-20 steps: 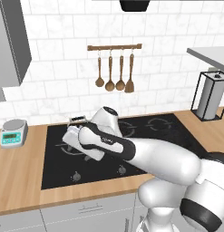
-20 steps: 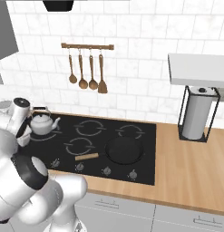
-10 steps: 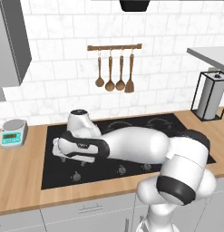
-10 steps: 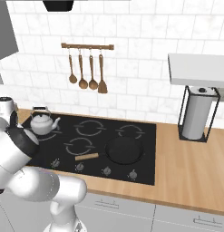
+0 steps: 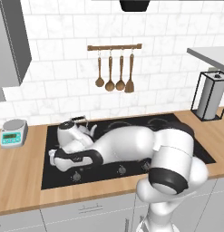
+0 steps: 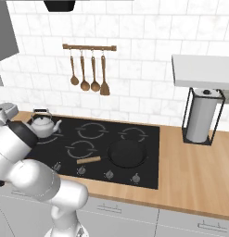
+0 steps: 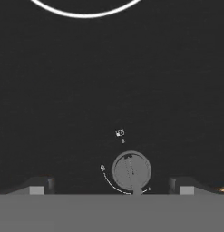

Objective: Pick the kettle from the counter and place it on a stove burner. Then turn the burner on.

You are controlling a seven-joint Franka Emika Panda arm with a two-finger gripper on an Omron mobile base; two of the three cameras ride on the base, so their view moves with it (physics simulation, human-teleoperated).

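Observation:
The silver-grey kettle (image 5: 73, 130) (image 6: 42, 124) stands upright on the black cooktop (image 5: 186, 140) (image 6: 143, 159) at its back left, apart from the gripper. My gripper (image 5: 53, 158) (image 7: 111, 185) hangs low over the cooktop's front left corner, open, with nothing between its fingers. In the hand view a round grey knob (image 7: 131, 171) lies between the two fingertips (image 7: 37, 186), just ahead of them. A white arc of a stove burner (image 7: 86, 11) ring curves across the top of that view. The wood-grain counter (image 5: 18, 186) (image 6: 194, 180) surrounds the cooktop.
A grey scale (image 5: 13, 132) sits on the counter left of the cooktop. A black frying pan with a wooden handle (image 6: 88, 160) lies on the glass behind a row of knobs (image 6: 109, 174). A paper towel holder (image 5: 211, 95) (image 6: 201, 115) stands far right. Wooden utensils (image 5: 114, 68) hang on the wall.
The hand has swung left and down, from beside the kettle to the cooktop's front left corner. The kettle has stayed where it stands. The jaws remain open.

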